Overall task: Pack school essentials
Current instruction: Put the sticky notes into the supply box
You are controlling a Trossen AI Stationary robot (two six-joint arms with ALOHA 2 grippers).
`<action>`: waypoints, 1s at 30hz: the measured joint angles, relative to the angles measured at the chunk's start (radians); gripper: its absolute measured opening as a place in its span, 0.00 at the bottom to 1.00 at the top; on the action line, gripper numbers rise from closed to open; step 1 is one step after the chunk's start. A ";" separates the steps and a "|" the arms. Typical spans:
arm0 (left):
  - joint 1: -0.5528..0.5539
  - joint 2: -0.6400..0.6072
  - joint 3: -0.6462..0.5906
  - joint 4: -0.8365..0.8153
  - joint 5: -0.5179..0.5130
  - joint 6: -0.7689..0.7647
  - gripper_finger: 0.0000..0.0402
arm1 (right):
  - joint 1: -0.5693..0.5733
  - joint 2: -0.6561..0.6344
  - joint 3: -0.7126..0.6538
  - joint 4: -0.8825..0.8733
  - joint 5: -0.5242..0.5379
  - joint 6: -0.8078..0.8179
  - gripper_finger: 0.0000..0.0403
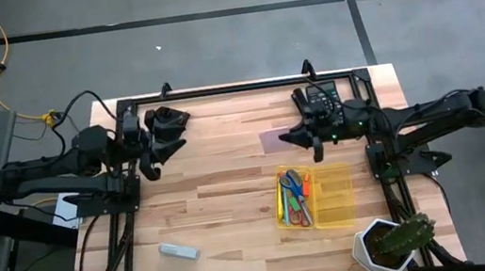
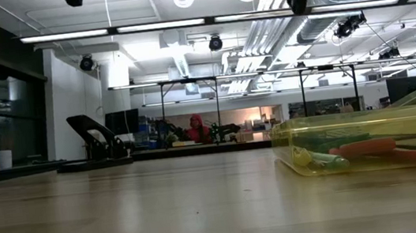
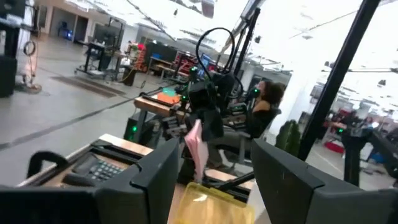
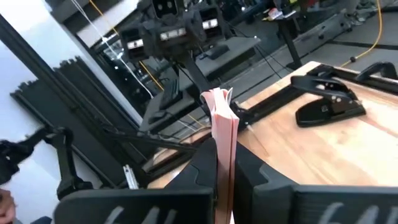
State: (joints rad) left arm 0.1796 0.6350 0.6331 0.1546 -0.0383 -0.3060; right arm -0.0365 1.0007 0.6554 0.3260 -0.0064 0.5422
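Note:
My right gripper [image 1: 307,136] hovers over the far middle of the table, shut on the pink sticky-note pad [image 1: 275,138]. In the right wrist view the pad [image 4: 222,127] shows edge-on between the fingers. A clear yellow box [image 1: 314,198] lies nearer, flat on the table. It holds red-handled scissors [image 1: 302,211], blue-handled scissors [image 1: 294,183], a yellow marker [image 1: 281,204] and pens. My left gripper [image 1: 149,156] waits open and empty at the far left, beside a black hole punch [image 1: 167,120]. My right gripper pinches the pink pad between its two fingers at the edge [image 4: 224,163] nearest the wrist. The fingers come level from the table's right side. The pad is lifted clear of the table and sticks out flat beyond the fingertips toward the table's left.
A calculator [image 1: 323,98] lies at the far edge behind the right gripper. A potted cactus in a white pot [image 1: 392,241] stands at the near right corner. A small grey block [image 1: 179,251] lies near the near left. Bare wood spreads across the middle and left.

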 joint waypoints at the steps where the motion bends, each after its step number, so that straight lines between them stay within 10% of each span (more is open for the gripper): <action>1: -0.002 0.000 0.000 0.004 -0.001 0.015 0.47 | 0.006 0.000 -0.003 0.000 0.006 0.001 0.00; 16: -0.004 -0.005 0.000 0.007 -0.003 0.048 0.47 | 0.052 0.000 -0.002 -0.122 0.047 0.118 0.00; 23: -0.004 -0.004 0.000 -0.004 -0.003 0.048 0.47 | 0.253 0.061 -0.002 -0.523 0.286 0.562 0.00; 30: -0.004 -0.004 0.000 -0.004 -0.003 0.048 0.47 | 0.425 0.217 -0.002 -0.571 0.406 1.014 0.00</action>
State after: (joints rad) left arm 0.1761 0.6308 0.6331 0.1505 -0.0418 -0.2584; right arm 0.3880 1.2181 0.6533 -0.2448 0.4001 1.5563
